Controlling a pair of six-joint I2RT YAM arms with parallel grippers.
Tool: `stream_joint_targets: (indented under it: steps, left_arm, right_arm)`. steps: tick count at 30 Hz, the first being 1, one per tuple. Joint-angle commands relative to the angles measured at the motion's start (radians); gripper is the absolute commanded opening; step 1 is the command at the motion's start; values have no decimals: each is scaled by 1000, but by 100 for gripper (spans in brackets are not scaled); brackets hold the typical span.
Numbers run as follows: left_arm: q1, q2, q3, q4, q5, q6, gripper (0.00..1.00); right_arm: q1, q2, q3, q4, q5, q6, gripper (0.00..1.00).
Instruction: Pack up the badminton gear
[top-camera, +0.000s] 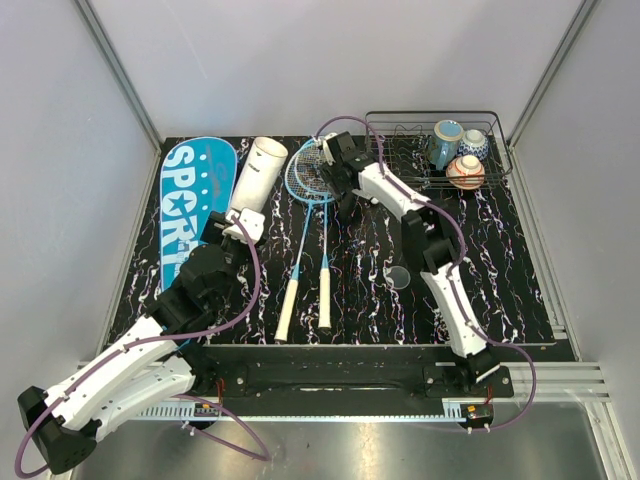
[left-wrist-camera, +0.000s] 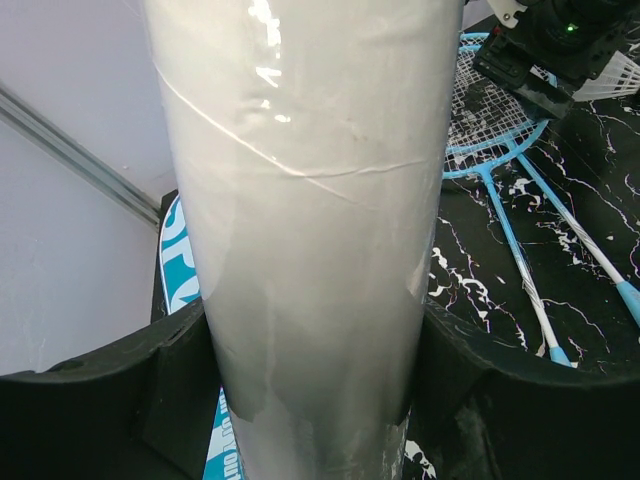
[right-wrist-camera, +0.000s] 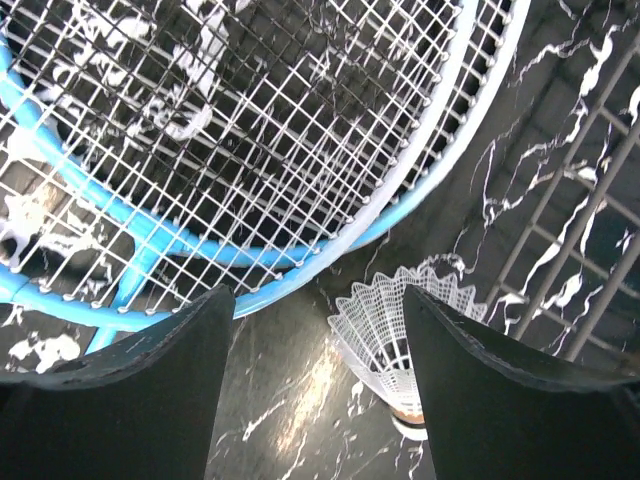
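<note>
left hand (left-wrist-camera: 318, 420) grips the white tube (left-wrist-camera: 310, 200); right hand (right-wrist-camera: 318, 320) stands wide, a shuttlecock (right-wrist-camera: 385, 345) low between its fingers, ungripped, the rackets (right-wrist-camera: 250, 150) just beyond. i judge packing barely begun: rackets lie outside the teal bag (top-camera: 190, 205), loose on the worktop (top-camera: 380, 300).

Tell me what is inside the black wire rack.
Three ceramic cups sit at the right end of the rack. The right arm covers part of its left end, so that corner cannot be checked.
</note>
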Motion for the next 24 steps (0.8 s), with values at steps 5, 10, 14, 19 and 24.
stream_joint_targets:
  steps: [5, 10, 14, 19, 24]
  left_arm:
    - [1, -8, 17, 62, 19, 2, 18]
    - [1, -8, 22, 62, 29, 1, 18]
    - [3, -5, 25, 62, 35, -5, 19]
    - [3, -6, 25, 60, 33, -4, 19]
    - [1, -2, 26, 62, 44, -5, 19]
  right_arm:
    - [4, -230, -200, 3, -37, 106, 75]
    - [16, -350, -360, 52, -52, 160, 75]
    - [18, -402, -455, 50, -38, 227, 75]
    - [16, -520, -607, 95, 17, 326, 75]
    - [16, -627, -823, 280, 60, 355, 77]
